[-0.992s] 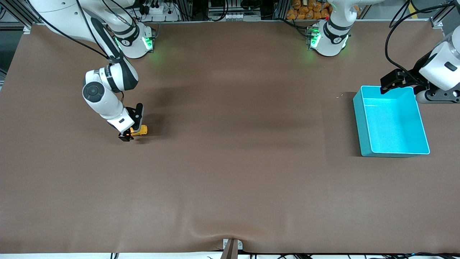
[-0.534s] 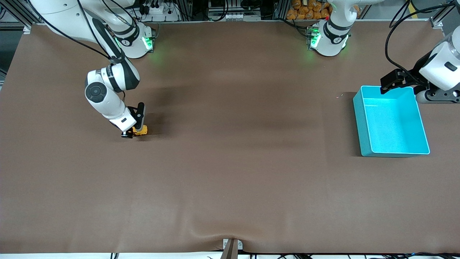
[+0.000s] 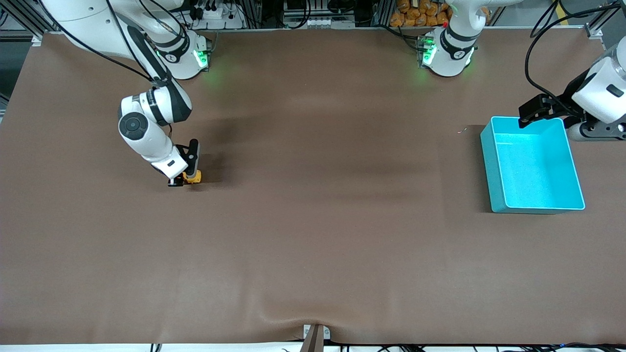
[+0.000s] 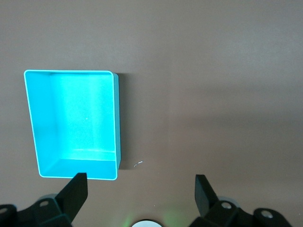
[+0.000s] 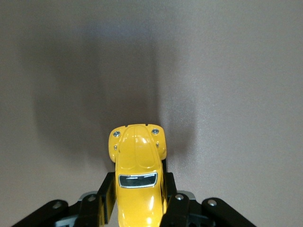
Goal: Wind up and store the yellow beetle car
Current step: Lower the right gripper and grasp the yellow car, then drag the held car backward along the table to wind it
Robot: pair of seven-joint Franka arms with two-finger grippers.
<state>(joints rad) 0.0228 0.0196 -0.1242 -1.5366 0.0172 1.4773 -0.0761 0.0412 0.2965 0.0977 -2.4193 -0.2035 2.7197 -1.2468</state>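
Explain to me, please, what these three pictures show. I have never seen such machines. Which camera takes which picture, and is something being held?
These are two robot arms fixed at one brown table. The wide picture comes from a high camera facing them. The other two come from small cameras on each arm's wrist.

The right gripper is down at the table toward the right arm's end, its jaws shut on the yellow beetle car, a tiny toy. Its wrist picture shows the car's body pinched between the black fingers.

The left gripper waits with its jaws open, above the table beside the teal bin at the left arm's end. The bin has nothing in it, so the car is not yet stored.
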